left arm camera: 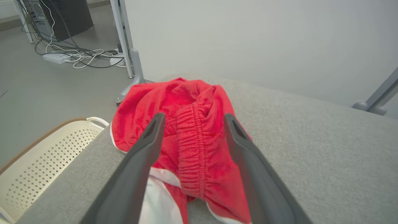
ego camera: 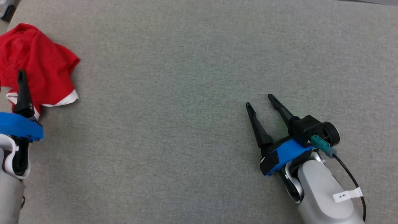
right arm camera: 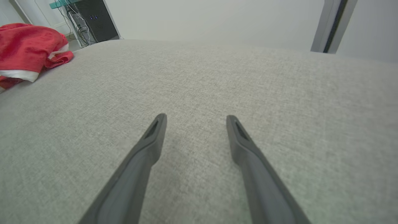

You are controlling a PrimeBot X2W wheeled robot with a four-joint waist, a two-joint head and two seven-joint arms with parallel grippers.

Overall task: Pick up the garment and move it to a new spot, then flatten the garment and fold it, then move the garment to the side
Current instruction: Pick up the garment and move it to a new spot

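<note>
Left end effector (left arm camera: 194, 119) is hovering wide open, gripping nothing, red shorts (left arm camera: 186, 93) lying just ahead of it | right end effector (ego camera: 259, 100) is hanging wide open, empty, over table (ego camera: 186, 93)

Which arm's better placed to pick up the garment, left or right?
Left, I'd say. The left gripper is open, its jaws framing the red garment close in front of it. The right gripper, also open, is over bare grey surface, far across from the garment.
</note>
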